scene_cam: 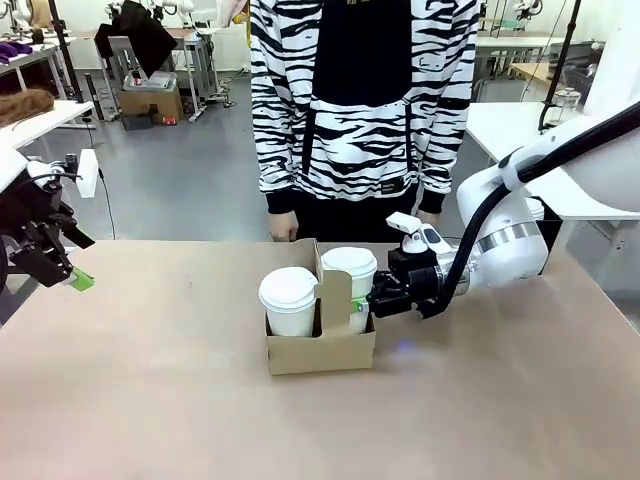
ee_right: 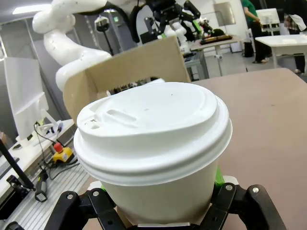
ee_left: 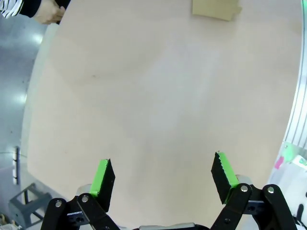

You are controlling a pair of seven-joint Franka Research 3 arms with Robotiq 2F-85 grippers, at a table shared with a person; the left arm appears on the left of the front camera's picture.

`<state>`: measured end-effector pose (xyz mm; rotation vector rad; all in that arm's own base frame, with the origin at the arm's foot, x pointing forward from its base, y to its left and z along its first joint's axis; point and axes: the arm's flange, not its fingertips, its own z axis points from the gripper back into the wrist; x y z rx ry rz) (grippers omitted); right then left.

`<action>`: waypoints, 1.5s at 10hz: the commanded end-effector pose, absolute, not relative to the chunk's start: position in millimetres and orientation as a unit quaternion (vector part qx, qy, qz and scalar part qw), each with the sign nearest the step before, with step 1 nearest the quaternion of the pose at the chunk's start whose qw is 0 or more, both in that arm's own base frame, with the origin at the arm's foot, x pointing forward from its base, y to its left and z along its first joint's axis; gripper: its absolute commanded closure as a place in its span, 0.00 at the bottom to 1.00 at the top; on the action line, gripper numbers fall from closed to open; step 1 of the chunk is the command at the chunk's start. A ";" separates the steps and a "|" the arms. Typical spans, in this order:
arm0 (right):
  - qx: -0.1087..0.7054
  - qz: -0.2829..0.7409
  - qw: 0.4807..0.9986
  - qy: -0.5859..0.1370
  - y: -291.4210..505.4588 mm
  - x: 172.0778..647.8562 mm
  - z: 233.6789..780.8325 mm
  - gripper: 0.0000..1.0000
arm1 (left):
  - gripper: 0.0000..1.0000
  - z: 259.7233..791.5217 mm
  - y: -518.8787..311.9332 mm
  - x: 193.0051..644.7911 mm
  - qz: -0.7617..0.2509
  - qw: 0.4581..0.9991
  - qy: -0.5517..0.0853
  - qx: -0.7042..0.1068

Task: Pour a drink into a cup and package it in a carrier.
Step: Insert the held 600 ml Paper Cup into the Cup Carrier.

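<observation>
The cardboard carrier (scene_cam: 320, 345) sits mid-table toward the far edge, holding two lidded white cups, one per compartment. The right gripper (scene_cam: 362, 302) reaches in from three o'clock and pinches the right cup (scene_cam: 349, 280); its wrist view shows the lid (ee_right: 151, 127) close up with the handle piece (ee_right: 129, 72) behind. The left gripper (scene_cam: 78, 279) hangs at nine o'clock, fingers (ee_left: 103, 177) spread, well apart from the carrier.

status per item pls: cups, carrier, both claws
Left cup: lidded, upright, seated in carrier.
Right cup: lidded, upright, in carrier, gripped by right claw.
Carrier: on table, both slots filled.
Right claw: shut on right cup.
Left claw: open, holding nothing, over bare table, away from carrier.
</observation>
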<state>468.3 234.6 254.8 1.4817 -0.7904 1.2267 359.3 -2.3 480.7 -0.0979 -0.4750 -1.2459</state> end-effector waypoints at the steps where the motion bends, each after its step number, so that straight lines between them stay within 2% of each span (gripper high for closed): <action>1: 0.599 0.533 0.492 -0.339 235.0 476.2 247.2 0.19 | 0.00 480.9 -1.0 358.9 -0.579 0.782 -0.226 -0.054; 3: 0.594 0.541 0.487 -0.343 234.7 478.8 240.1 0.19 | 0.00 480.9 -1.0 358.9 -0.579 0.782 -0.226 -0.054; 4: 0.585 0.549 0.485 -0.349 231.7 477.0 241.1 0.00 | 0.00 480.9 -1.0 358.9 -0.579 0.782 -0.226 -0.054; 7: 0.564 0.562 0.486 -0.360 221.1 470.8 254.0 0.00 | 0.00 480.9 -1.0 358.9 -0.579 0.782 -0.226 -0.054; 12: 0.523 0.552 0.529 -0.378 178.7 462.0 280.0 0.00 | 0.00 480.9 -1.0 358.9 -0.579 0.782 -0.226 -0.054; 14: 0.502 0.522 0.567 -0.392 144.6 458.0 294.8 0.00 | 0.00 480.9 -1.0 358.9 -0.579 0.782 -0.226 -0.054; 15: 0.481 0.491 0.603 -0.405 117.9 454.0 307.3 0.00 | 0.00 480.9 -1.0 358.9 -0.579 0.782 -0.226 -0.054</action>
